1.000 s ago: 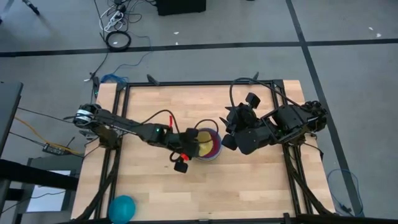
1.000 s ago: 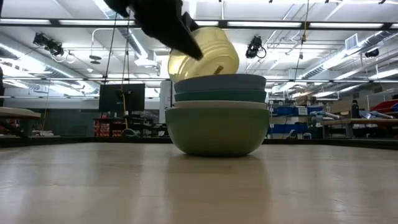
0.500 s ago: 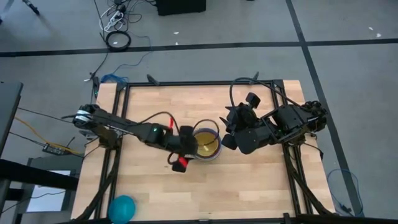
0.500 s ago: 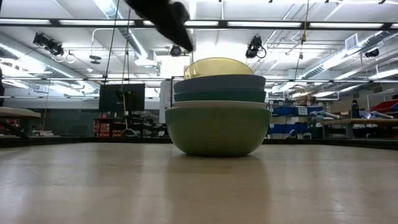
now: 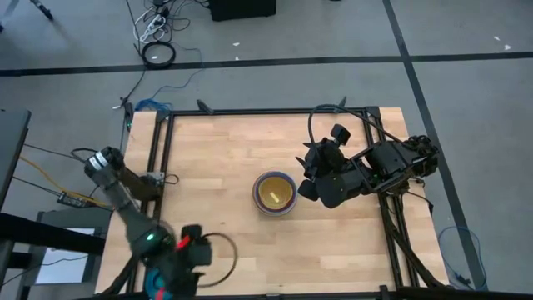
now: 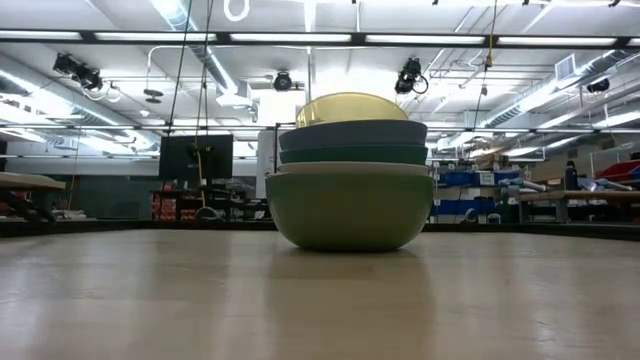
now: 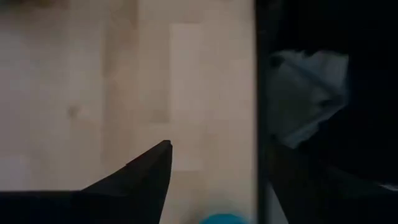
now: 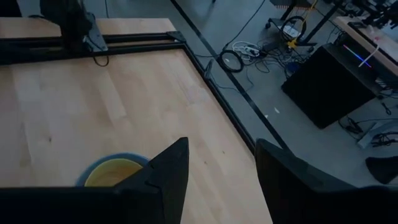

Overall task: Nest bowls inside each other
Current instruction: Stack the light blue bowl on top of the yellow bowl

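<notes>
The stack of bowls stands mid-table on its pale green bottom bowl. White, teal and blue rims rise above that, and the yellow bowl sits nested on top. A cyan bowl rests at the near left corner, mostly hidden under my left gripper. That gripper hovers open above it, and the bowl's edge shows between its fingers. My right gripper hangs open just right of the stack, and the yellow bowl lies beyond its fingers.
A black metal frame borders the wooden table. There is bare wood left of the stack and along the far side. Cables lie on the floor beyond the far edge.
My left gripper held the yellow bowl tilted over the stack and has let it go. The bowl now sits level, nested on top. The left arm then swung fast away from the stack to the near left corner, above the cyan bowl.
</notes>
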Tool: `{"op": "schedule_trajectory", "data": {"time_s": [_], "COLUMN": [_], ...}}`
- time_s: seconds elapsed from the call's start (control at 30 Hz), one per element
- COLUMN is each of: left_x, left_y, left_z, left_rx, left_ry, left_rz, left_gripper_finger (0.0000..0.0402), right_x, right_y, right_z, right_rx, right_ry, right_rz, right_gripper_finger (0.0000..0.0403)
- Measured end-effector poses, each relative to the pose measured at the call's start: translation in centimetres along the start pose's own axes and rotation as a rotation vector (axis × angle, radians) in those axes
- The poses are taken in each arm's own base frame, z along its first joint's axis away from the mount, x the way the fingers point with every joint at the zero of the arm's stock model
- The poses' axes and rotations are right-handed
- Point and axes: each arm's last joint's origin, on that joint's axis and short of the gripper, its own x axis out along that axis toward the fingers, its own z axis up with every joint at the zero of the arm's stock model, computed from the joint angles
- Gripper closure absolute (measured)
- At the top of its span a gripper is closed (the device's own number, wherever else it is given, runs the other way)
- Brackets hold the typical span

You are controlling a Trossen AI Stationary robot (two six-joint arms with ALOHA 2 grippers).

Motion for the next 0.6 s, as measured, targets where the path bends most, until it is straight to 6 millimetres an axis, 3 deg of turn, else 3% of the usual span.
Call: {"op": "schedule_trajectory", "data": {"time_s": [0.17,0.4,0.6], "left_x": [0.7,4.4,3.9], "left_y": [-3.0,-5.7,-7.3], "left_z": [-3.0,-6.6,-9.2], "left_rx": [-0.038,-0.010,-0.084], "left_ry": [0.012,0.224,0.266], "left_rz": [-0.039,-0.061,-0.097], "left_gripper_finger": [0.0167,0.0194,0.0196], "right_x": [0.0,0.0,0.3], "right_y": [0.1,0.1,-0.1], "right_z": [0.1,0.0,0.1], "right_rx": [0.018,0.047,0.081], "right_ry": [-0.005,0.001,0.006], "right_rz": [0.004,0.014,0.004], "right_gripper_finger": [0.0231,0.0231,0.0231]}}
